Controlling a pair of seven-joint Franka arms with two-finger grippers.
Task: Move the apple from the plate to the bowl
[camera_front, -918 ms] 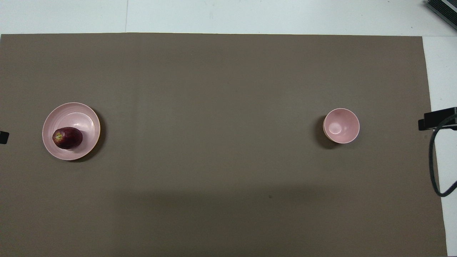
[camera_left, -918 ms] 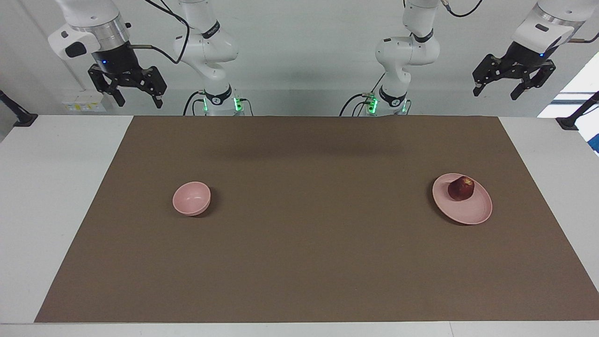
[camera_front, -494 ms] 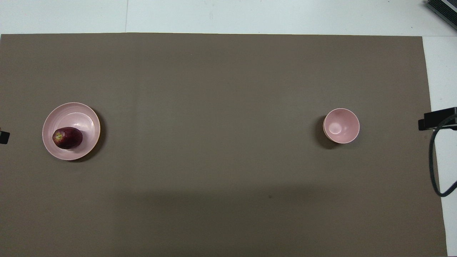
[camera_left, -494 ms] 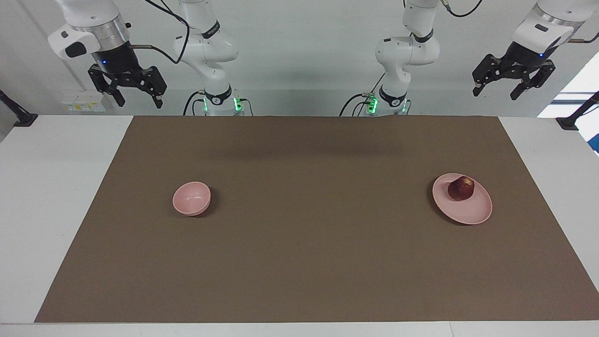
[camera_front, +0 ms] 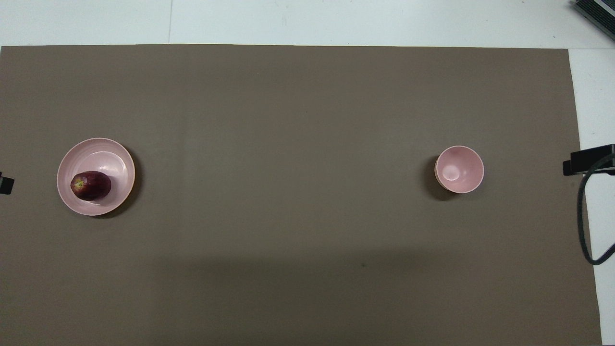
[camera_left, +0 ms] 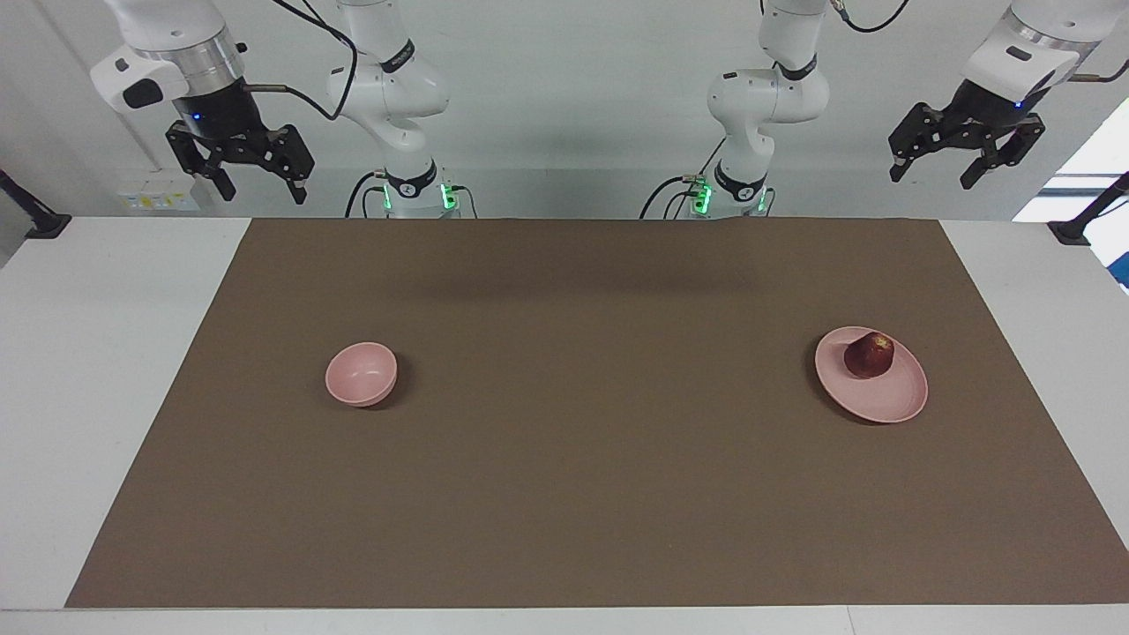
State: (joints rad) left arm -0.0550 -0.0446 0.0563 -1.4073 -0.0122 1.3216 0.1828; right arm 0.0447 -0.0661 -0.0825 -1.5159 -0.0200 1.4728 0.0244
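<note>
The dark red apple (camera_left: pixel 869 356) (camera_front: pixel 91 185) lies on the pale pink plate (camera_left: pixel 885 401) (camera_front: pixel 115 156), on the part of it nearer the robots, toward the left arm's end of the brown mat. The small pink bowl (camera_left: pixel 361 374) (camera_front: pixel 459 169) stands empty toward the right arm's end. My left gripper (camera_left: pixel 931 175) hangs high over its own end of the table, open and holding nothing. My right gripper (camera_left: pixel 263 190) hangs likewise at its own end, open and holding nothing. Both are well apart from the dishes.
The brown mat (camera_left: pixel 564 494) covers most of the white table (camera_left: pixel 88 397). Black clamp stands (camera_left: pixel 35 220) sit at the table's corners nearest the robots. My right gripper with its cable (camera_front: pixel 588 161) shows at the overhead view's edge, beside the bowl.
Both raised grippers have stayed practically still. The apple, plate and bowl have not moved.
</note>
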